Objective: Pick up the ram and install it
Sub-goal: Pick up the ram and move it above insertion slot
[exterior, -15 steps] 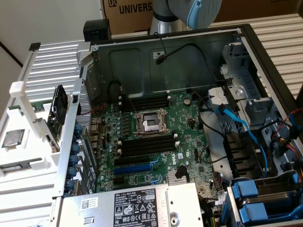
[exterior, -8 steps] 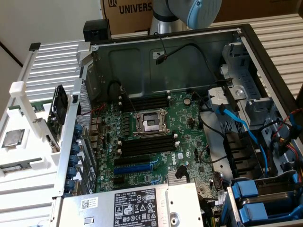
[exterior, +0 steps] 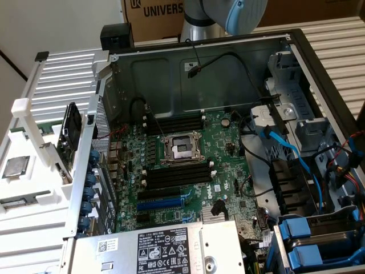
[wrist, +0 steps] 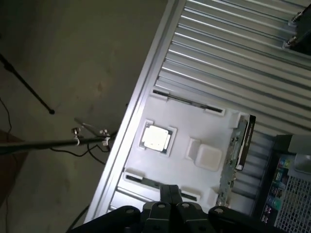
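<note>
the black metal fingers [wrist: 170,191] are pressed together tip to tip with nothing held between them, hanging over one edge of a white moulded plastic tray [wrist: 194,121] that lies on the ribbed silver aluminium desk [wrist: 233,53]. the ram [wrist: 233,156], two long thin green circuit-board sticks with dark chips, sits in slotted holders along two opposite ends of the tray, apart from the fingers. in the exterior view it is low in the tray on the exterior view's left, outside the wall of the open black computer case. a square silver processor chip [wrist: 155,137] sits in a pocket of the same tray. inside the case, the green motherboard [exterior: 228,142] carries long black plastic memory slots [exterior: 174,123] on both sides of a square metal processor socket [exterior: 179,149]. the grey and light-blue robot arm [exterior: 228,14] shows above the case's far wall.
</note>
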### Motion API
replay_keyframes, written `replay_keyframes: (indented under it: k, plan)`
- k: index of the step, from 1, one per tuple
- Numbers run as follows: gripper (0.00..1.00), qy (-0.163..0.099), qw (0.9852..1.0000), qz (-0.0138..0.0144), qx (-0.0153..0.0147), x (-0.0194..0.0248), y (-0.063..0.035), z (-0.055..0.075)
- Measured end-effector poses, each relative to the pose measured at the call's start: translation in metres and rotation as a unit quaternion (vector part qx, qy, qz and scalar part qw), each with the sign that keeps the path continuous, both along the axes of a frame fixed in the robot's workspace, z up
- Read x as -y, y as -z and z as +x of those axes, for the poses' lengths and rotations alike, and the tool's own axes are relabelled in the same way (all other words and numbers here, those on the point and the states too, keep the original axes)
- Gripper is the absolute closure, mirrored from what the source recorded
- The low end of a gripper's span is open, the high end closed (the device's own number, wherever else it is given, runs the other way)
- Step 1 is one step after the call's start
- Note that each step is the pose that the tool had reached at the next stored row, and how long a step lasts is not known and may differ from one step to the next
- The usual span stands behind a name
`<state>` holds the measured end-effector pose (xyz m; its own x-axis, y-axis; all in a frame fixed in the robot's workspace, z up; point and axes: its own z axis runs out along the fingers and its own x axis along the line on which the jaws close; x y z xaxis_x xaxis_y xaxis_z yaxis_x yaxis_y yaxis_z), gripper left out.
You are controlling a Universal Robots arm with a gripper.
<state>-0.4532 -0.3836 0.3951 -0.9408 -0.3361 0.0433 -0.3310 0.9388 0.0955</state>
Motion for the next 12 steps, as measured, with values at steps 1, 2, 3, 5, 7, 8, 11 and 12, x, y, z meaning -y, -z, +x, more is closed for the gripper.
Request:
replay_keyframes:
  k: [1,2,3,5,7,8,11,12]
  plan:
    - [0.89,-0.006,1.0,0.0,-0.0019,-0.0001,0.0,-0.0001]
    - [0.89,-0.013,0.9999,0.0,-0.0038,0.0,-0.0001,-0.0001]
    - [0.89,-0.02,0.9998,-0.0001,-0.0052,0.0,-0.0001,0.0]
    - [0.89,-0.047,0.9989,-0.0001,-0.0078,0.0,-0.0001,0.0]
    - [0.89,-0.064,0.9979,-0.0002,-0.0091,0.0001,0.0,0.0001]
    - [0.89,-0.074,0.9972,-0.0003,-0.0097,0.0001,0.0,0.0]
    - [0.89,-0.101,0.9949,-0.0004,-0.0105,0.0001,0.0,0.0]
    - [0.89,-0.11,0.9939,-0.0005,-0.0105,0.0,-0.0001,0.0]
